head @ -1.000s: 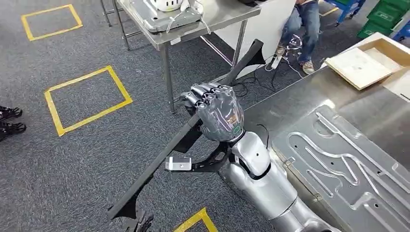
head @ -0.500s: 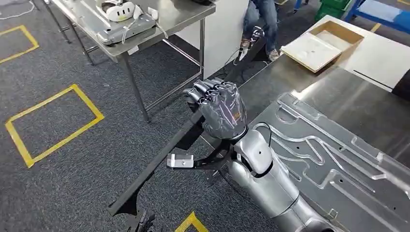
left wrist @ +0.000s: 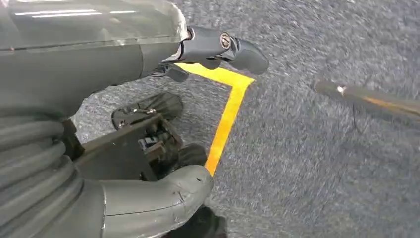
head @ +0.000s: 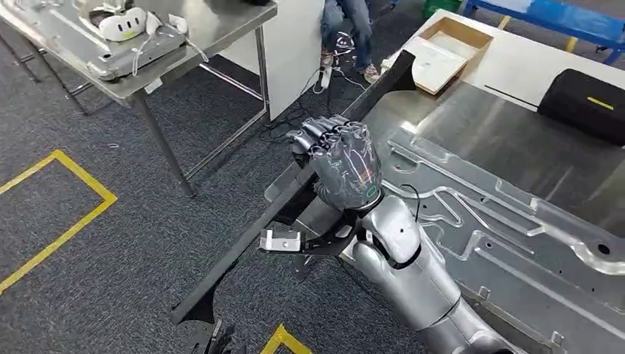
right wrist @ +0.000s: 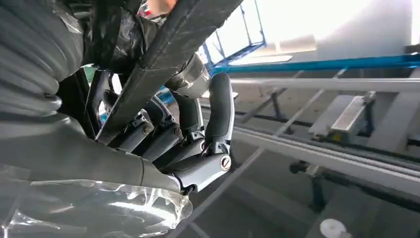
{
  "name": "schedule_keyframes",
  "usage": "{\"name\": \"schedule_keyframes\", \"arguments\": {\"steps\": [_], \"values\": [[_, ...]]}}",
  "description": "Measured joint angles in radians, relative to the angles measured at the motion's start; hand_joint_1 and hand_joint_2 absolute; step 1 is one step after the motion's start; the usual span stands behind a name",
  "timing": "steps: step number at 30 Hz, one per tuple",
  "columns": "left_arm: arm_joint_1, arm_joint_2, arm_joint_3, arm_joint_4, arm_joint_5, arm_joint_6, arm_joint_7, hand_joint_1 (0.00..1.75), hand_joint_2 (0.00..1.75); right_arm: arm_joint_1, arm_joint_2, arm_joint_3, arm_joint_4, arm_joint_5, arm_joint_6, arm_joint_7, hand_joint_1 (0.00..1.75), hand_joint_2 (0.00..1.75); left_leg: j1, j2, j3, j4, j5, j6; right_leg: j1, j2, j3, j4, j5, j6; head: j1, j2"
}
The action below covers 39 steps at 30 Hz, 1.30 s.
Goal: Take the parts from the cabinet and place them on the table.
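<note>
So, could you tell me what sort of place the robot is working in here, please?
Probably a factory or workshop test area: a large pressed sheet-metal panel lies on a table, a steel workbench stands nearby, and yellow tape squares mark the grey carpet. The right hand grips a long black bar-shaped part.

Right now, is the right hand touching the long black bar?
Touching. In the head view the right hand is wrapped around the long black bar; in the right wrist view its fingers curl around the bar, with no gap.
</note>
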Motion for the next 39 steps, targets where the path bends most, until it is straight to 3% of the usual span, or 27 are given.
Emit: {"name": "schedule_keyframes", "arguments": {"steps": [1, 2, 5, 6, 7, 8, 10, 11, 12, 13, 15, 16, 17, 20, 21, 23, 24, 26, 27, 28, 30, 31, 32, 36, 37, 38, 39], "values": [[0.0, 0.0, 0.0, 0.0, 0.0, 0.002, 0.0, 0.0, 1.75, -0.003, 0.0, -0.002, 0.0, -0.002, 0.0, 0.0, 1.75, 1.75, -0.006, 0.008, 0.003, -0.001, -0.004, -0.006, 0.018, -0.046, 0.013, -0.022, -0.022, -0.005, 0.0, 0.0], [-0.001, 0.0, 0.0, 0.0, 0.0, 0.002, 0.0, 0.0, 1.75, -0.006, 0.0, -0.003, 0.0, -0.002, 0.0, 0.0, 1.75, 1.75, -0.009, 0.015, 0.004, 0.0, -0.007, -0.011, 0.022, -0.035, 0.01, -0.031, -0.02, -0.018, -0.001, 0.0], [-0.003, -0.002, 0.0, 0.0, -0.001, 0.003, 0.0, 0.0, 1.75, -0.008, -0.002, -0.01, 0.0, -0.002, 0.0, 0.0, 1.75, 1.75, -0.012, 0.055, 0.022, -0.011, -0.015, -0.029, 0.026, 0.002, 0.008, -0.034, -0.024, -0.034, 0.0, 0.0], [-0.005, -0.003, 0.0, 0.0, -0.001, 0.003, 0.0, 0.0, 1.75, -0.007, 0.0, -0.011, -0.001, -0.002, 0.0, 0.0, 1.75, 1.75, -0.005, 0.046, 0.021, -0.004, -0.027, -0.034, 0.009, 0.014, 0.022, -0.046, -0.019, -0.045, -0.001, 0.0], [-0.007, -0.002, 0.0, 0.0, -0.001, 0.005, -0.002, 0.0, 1.75, -0.011, -0.002, -0.013, -0.001, -0.002, 0.0, 0.0, 1.75, 1.75, -0.004, -0.002, 0.016, 0.024, -0.044, -0.035, 0.012, 0.025, 0.026, -0.05, -0.019, -0.049, 0.0, 0.0], [-0.007, -0.002, 0.0, 0.0, -0.001, 0.005, -0.003, 0.0, 1.75, -0.015, -0.001, -0.014, 0.0, -0.002, 0.001, 0.0, 1.75, 1.75, -0.003, -0.041, -0.017, 0.099, -0.084, -0.034, 0.011, 0.034, 0.029, -0.05, -0.02, -0.058, -0.002, 0.0], [-0.002, -0.002, 0.0, 0.0, -0.001, 0.006, -0.003, 0.0, 1.75, -0.014, 0.0, -0.014, 0.003, -0.002, 0.003, 0.0, 1.75, 1.75, -0.004, -0.064, -0.101, 0.259, -0.148, -0.036, 0.014, 0.063, 0.031, -0.049, -0.023, -0.063, -0.001, 0.0], [0.001, -0.002, 0.0, 0.0, -0.001, 0.009, -0.003, 0.0, 1.75, -0.012, 0.0, -0.014, 0.006, -0.002, 0.005, 0.001, 1.75, 1.75, -0.004, -0.066, -0.137, 0.315, -0.157, -0.036, 0.016, 0.08, 0.031, -0.046, -0.024, -0.064, -0.001, 0.0], [0.003, -0.001, 0.0, 0.0, -0.001, 0.01, -0.003, 0.0, 1.75, -0.012, 0.0, -0.014, 0.009, -0.002, 0.005, 0.002, 1.75, 1.75, -0.005, -0.067, -0.149, 0.317, -0.136, -0.035, 0.016, 0.096, 0.031, -0.043, -0.026, -0.064, -0.001, 0.0], [0.003, -0.001, 0.0, 0.0, -0.002, 0.012, -0.003, 0.0, 1.75, -0.012, 0.0, -0.016, 0.01, -0.002, 0.005, 0.002, 1.75, 1.75, -0.005, -0.068, -0.14, 0.281, -0.1, -0.033, 0.016, 0.11, 0.032, -0.04, -0.028, -0.063, -0.001, 0.0], [0.0, 0.0, 0.0, 0.0, -0.002, 0.016, -0.003, 0.0, 1.75, -0.012, 0.0, -0.021, 0.011, -0.002, 0.005, 0.006, 1.75, 1.75, -0.003, -0.086, -0.075, 0.107, 0.01, -0.027, 0.015, 0.138, 0.036, -0.028, -0.037, -0.057, -0.001, 0.0], [0.0, 0.001, -0.001, 0.0, -0.002, 0.017, -0.003, 0.0, 1.75, -0.011, 0.0, -0.025, 0.012, -0.002, 0.005, 0.008, 1.75, 1.75, -0.002, -0.123, -0.051, 0.041, 0.027, -0.022, 0.012, 0.149, 0.033, -0.02, -0.044, -0.052, 0.0, 0.0], [0.0, 0.002, -0.001, 0.0, -0.002, 0.018, -0.002, 0.0, 1.75, -0.013, -0.001, -0.029, 0.014, -0.003, 0.005, 0.008, 1.75, 1.75, 0.002, -0.145, -0.039, 0.022, 0.017, -0.023, 0.02, 0.16, 0.025, -0.008, -0.047, -0.045, 0.0, 0.0], [-0.001, 0.002, -0.003, 0.0, -0.002, 0.019, -0.002, 0.0, 1.75, -0.009, -0.003, -0.042, 0.019, -0.007, 0.005, 0.01, 1.75, 1.75, -0.01, -0.125, -0.041, 0.025, 0.017, -0.013, 0.005, 0.185, 0.018, -0.018, -0.041, -0.024, -0.001, 0.0], [-0.004, 0.0, -0.005, 0.0, -0.003, 0.02, -0.002, 0.0, 1.75, -0.009, -0.004, -0.049, 0.02, -0.01, 0.005, 0.011, 1.75, 1.75, 0.0, -0.114, -0.038, 0.015, 0.023, -0.004, 0.008, 0.195, 0.017, -0.018, -0.04, -0.019, -0.001, 0.0], [-0.008, 0.0, -0.008, 0.0, -0.005, 0.02, -0.002, 0.0, 1.75, -0.012, -0.005, -0.062, 0.022, -0.013, 0.005, 0.011, 1.75, 1.75, 0.0, -0.092, -0.029, 0.004, 0.026, 0.005, 0.014, 0.1, -0.006, 0.036, -0.076, -0.01, 0.006, 0.0], [-0.008, 0.0, -0.009, 0.0, -0.005, 0.02, -0.002, 0.0, 1.75, -0.015, -0.005, -0.064, 0.023, -0.014, 0.004, 0.011, 1.75, 1.75, -0.001, -0.083, -0.028, 0.003, 0.026, 0.007, 0.012, 0.072, -0.041, 0.102, -0.11, -0.004, 0.006, 0.0], [-0.002, 0.001, -0.009, 0.0, -0.006, 0.02, -0.002, 0.0, 1.75, -0.011, -0.006, -0.066, 0.027, -0.014, 0.004, 0.011, 1.75, 1.75, -0.003, -0.056, -0.028, 0.004, 0.022, 0.01, 0.006, 0.056, -0.121, 0.245, -0.163, 0.003, 0.006, 0.0], [-0.001, 0.002, -0.009, 0.0, -0.006, 0.02, -0.001, 0.0, 1.75, -0.008, -0.006, -0.069, 0.031, -0.014, 0.004, 0.012, 1.75, 1.75, -0.003, -0.045, -0.028, 0.005, 0.02, 0.01, 0.005, 0.055, -0.142, 0.277, -0.164, 0.004, 0.006, 0.0], [0.0, 0.002, -0.009, 0.0, -0.008, 0.02, -0.001, 0.0, 1.75, -0.005, -0.007, -0.073, 0.035, -0.014, 0.004, 0.014, 1.75, 1.75, -0.003, -0.033, -0.026, 0.005, 0.017, 0.01, 0.004, 0.054, -0.139, 0.259, -0.136, 0.004, 0.007, 0.0], [-0.002, 0.002, -0.011, 0.0, -0.01, 0.02, -0.001, 0.0, 1.75, -0.005, -0.01, -0.084, 0.042, -0.014, 0.004, 0.016, 1.75, 1.75, -0.003, -0.013, -0.015, 0.004, 0.009, 0.006, 0.005, 0.045, -0.063, 0.107, -0.042, -0.002, 0.006, 0.0], [-0.002, 0.001, -0.013, 0.0, -0.011, 0.02, -0.001, 0.0, 1.75, -0.007, -0.011, -0.09, 0.045, -0.014, 0.003, 0.018, 1.75, 1.75, -0.003, -0.006, -0.007, 0.004, 0.004, 0.004, 0.009, 0.02, -0.011, 0.012, 0.001, -0.01, 0.006, 0.0], [-0.002, 0.001, -0.015, 0.0, -0.011, 0.02, -0.001, 0.0, 1.75, -0.011, -0.011, -0.095, 0.048, -0.014, 0.003, 0.019, 1.75, 1.75, -0.008, 0.002, -0.002, 0.0, 0.001, -0.002, 0.026, -0.023, 0.01, -0.025, -0.023, -0.019, 0.006, 0.0], [-0.007, 0.0, -0.017, 0.0, -0.011, 0.02, -0.001, 0.0, 1.75, -0.014, -0.015, -0.107, 0.058, -0.015, 0.002, 0.02, 1.75, 1.75, -0.016, 0.041, 0.018, -0.01, -0.009, -0.025, 0.032, 0.023, 0.01, -0.035, -0.021, -0.042, 0.007, 0.0], [-0.007, 0.001, -0.017, 0.0, -0.011, 0.02, -0.001, 0.0, 1.75, -0.011, -0.014, -0.109, 0.059, -0.015, 0.002, 0.02, 1.75, 1.75, -0.008, 0.029, 0.018, -0.003, -0.022, -0.031, 0.014, 0.034, 0.026, -0.051, -0.015, -0.05, 0.006, 0.0], [-0.008, 0.001, -0.017, 0.0, -0.011, 0.02, -0.002, 0.0, 1.75, -0.015, -0.015, -0.11, 0.06, -0.015, -0.001, 0.02, 1.75, 1.75, -0.008, -0.013, 0.01, 0.03, -0.042, -0.032, 0.015, 0.042, 0.031, -0.056, -0.015, -0.054, 0.007, 0.0], [-0.009, 0.001, -0.018, 0.0, -0.011, 0.02, -0.001, 0.0, 1.75, -0.018, -0.014, -0.11, 0.063, -0.015, 0.0, 0.02, 1.75, 1.75, -0.007, -0.042, -0.019, 0.094, -0.077, -0.032, 0.016, 0.05, 0.032, -0.055, -0.015, -0.06, 0.005, 0.0]]}}
